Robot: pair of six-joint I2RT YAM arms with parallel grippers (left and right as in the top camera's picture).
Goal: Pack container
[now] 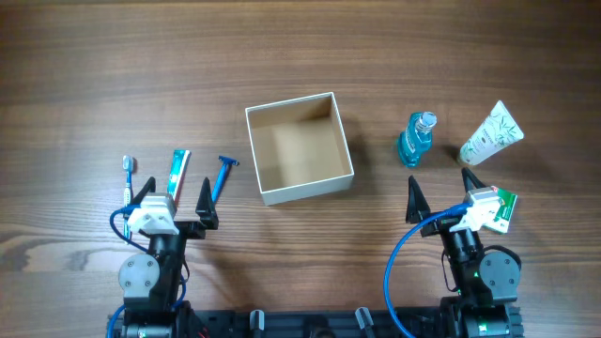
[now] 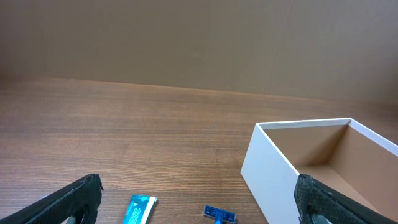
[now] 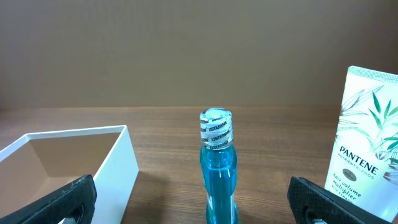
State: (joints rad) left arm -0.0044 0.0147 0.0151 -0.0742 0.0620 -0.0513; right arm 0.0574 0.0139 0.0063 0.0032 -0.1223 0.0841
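Note:
The container [image 1: 308, 188], a square white box with a tan inside, sits empty at the table's middle; it also shows in the left wrist view [image 2: 273, 171] and the right wrist view [image 3: 121, 168]. My left gripper [image 1: 177, 194] is open and empty, near a blue toothpaste tube [image 1: 178, 169], a blue razor [image 1: 222, 176] and a toothbrush [image 1: 129, 178]. In the left wrist view the gripper [image 2: 199, 202] brackets the tube [image 2: 140, 209] and razor [image 2: 219, 214]. My right gripper [image 1: 439, 188] is open and empty, facing an upright blue mouthwash bottle [image 1: 416, 139] that stands between its fingers in the right wrist view [image 3: 217, 168].
A white Pantene tube [image 1: 491, 134] stands right of the bottle and shows in the right wrist view [image 3: 367, 143]. A small green flat packet [image 1: 504, 208] lies by the right wrist. The table is bare wood behind the container.

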